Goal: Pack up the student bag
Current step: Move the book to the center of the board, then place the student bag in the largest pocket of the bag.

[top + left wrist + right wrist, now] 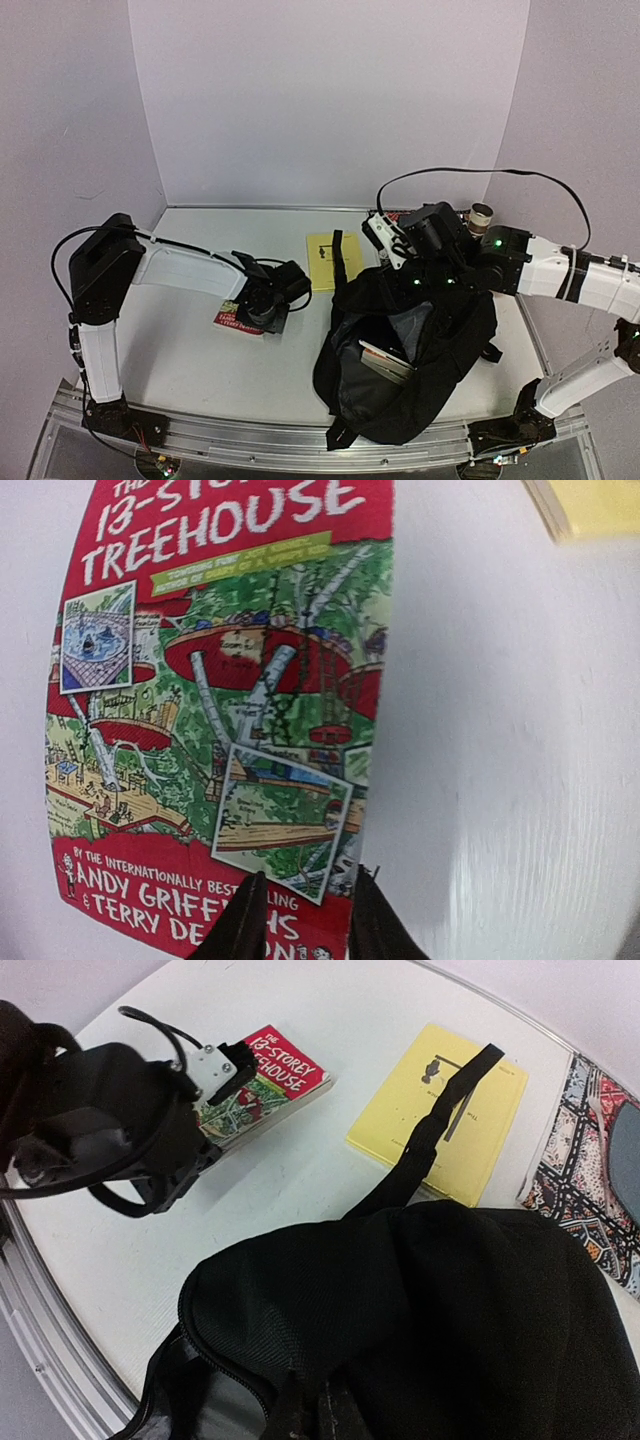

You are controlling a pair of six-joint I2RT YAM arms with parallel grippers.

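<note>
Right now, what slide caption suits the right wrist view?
Left gripper over the red paperback book; a strap of the soft black fabric backpack lies across the yellow book.

red book (215, 720) | title "13-STOREY TREEHOUSE" | authors "ANDY GRIFFITHS & TERRY DE…"

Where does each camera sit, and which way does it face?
Top external: above and behind the bases, facing down at the table; both arms show, left gripper over the red book, right gripper at the student bag.
Left wrist: on the left arm, facing down at the red book; its fingertips show below.
Right wrist: above the student bag, facing leftward across the table; the left gripper shows.
Shared: both wrist views hold the red book and the yellow book.
</note>
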